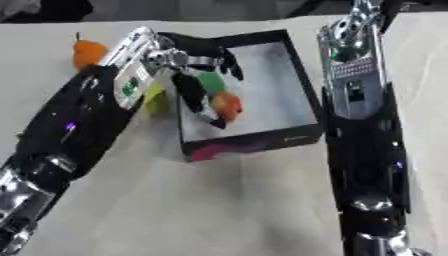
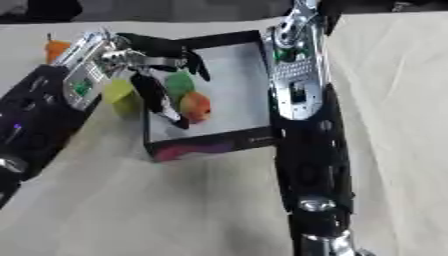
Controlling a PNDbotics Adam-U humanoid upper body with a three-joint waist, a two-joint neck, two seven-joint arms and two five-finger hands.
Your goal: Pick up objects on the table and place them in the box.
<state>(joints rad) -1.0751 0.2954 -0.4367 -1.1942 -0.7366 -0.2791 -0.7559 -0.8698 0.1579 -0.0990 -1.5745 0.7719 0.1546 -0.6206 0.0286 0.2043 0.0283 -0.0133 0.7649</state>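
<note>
The left hand (image 1: 197,70) is positioned over the near-left part of the box (image 1: 297,75), its dark fingers (image 1: 191,92) pointing downward. Two small objects, a green one and an orange-red one just below it, sit against those fingers, inside the outline of the box. The fingers are open, so both are judged to be released, not gripped; whether they touch the box floor cannot be determined.

The box is a shallow black tray with a pale floor, placed on the worktop (image 1: 219,210) between the two arms. This central position puts it within reach of either hand.

Two objects remain outside the box on the left: an orange fruit with a stalk (image 1: 87,51) beyond the left forearm, and a yellow-green object (image 2: 120,92) just beside the left wall of the box, partly hidden by the arm.

The right arm (image 1: 354,90) extends along the right wall of the box toward the far edge. Its hand lies beyond the top edge of both views, so its state cannot be reported.
</note>
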